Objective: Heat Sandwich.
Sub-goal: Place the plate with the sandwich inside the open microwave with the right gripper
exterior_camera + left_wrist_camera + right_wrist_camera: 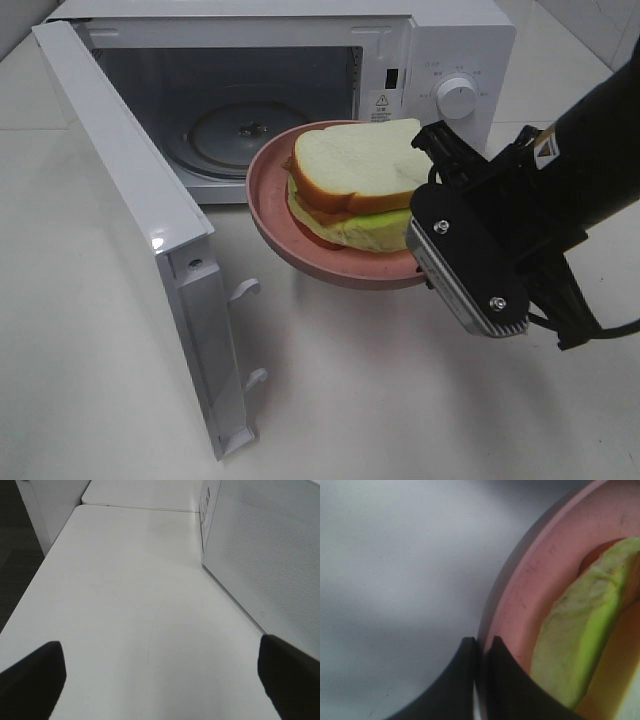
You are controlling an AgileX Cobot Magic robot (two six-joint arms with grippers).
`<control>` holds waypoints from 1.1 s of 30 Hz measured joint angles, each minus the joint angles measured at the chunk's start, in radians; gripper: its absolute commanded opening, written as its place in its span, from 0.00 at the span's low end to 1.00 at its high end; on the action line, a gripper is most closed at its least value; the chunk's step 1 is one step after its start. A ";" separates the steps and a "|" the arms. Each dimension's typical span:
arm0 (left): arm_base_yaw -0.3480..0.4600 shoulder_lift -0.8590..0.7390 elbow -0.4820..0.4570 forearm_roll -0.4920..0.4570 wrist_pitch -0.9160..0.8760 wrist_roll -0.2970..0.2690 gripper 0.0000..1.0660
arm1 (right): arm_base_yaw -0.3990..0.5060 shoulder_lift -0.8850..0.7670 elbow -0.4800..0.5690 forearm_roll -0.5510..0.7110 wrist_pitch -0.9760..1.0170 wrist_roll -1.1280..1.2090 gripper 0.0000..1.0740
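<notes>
The sandwich (355, 180), pale bread over green and orange filling, lies on a round pink plate (275, 215). The plate is held in the air, tilted, just in front of the open microwave (450, 60). My right gripper (423, 255) is shut on the plate's near right rim. The right wrist view shows that gripper (482, 650) pinching the pink plate's rim (520, 605), with the sandwich's green layer (580, 635) beside it. In the left wrist view my left gripper (160, 680) stands open over bare table, with nothing between its dark fingers (30, 680).
The microwave door (130, 200) swings wide to the left, its edge reaching toward the table's front. A glass turntable (235, 135) lies inside the cavity. The microwave's white side wall (265, 555) stands close to the left gripper. The table's edge (30, 590) drops to dark floor.
</notes>
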 measured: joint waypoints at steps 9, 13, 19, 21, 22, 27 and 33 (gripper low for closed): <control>0.000 0.000 0.000 0.000 0.000 0.000 0.92 | 0.000 0.115 -0.096 0.000 -0.001 -0.001 0.03; 0.000 0.000 0.000 0.000 0.000 0.000 0.92 | 0.000 0.151 -0.120 0.000 -0.002 -0.001 0.03; 0.000 0.000 0.000 0.000 0.000 0.000 0.92 | 0.000 0.222 -0.165 0.000 -0.025 -0.002 0.03; 0.000 0.000 0.000 0.000 0.000 0.000 0.92 | 0.000 0.232 -0.173 0.000 -0.027 -0.002 0.03; 0.000 0.000 0.000 0.000 0.000 0.000 0.92 | 0.000 0.252 -0.191 0.000 -0.031 -0.002 0.03; 0.000 0.000 0.000 0.000 0.000 0.000 0.92 | 0.000 0.299 -0.239 0.000 -0.030 -0.003 0.04; 0.000 0.000 0.000 0.000 0.000 0.000 0.92 | 0.002 0.344 -0.289 0.003 -0.025 -0.007 0.04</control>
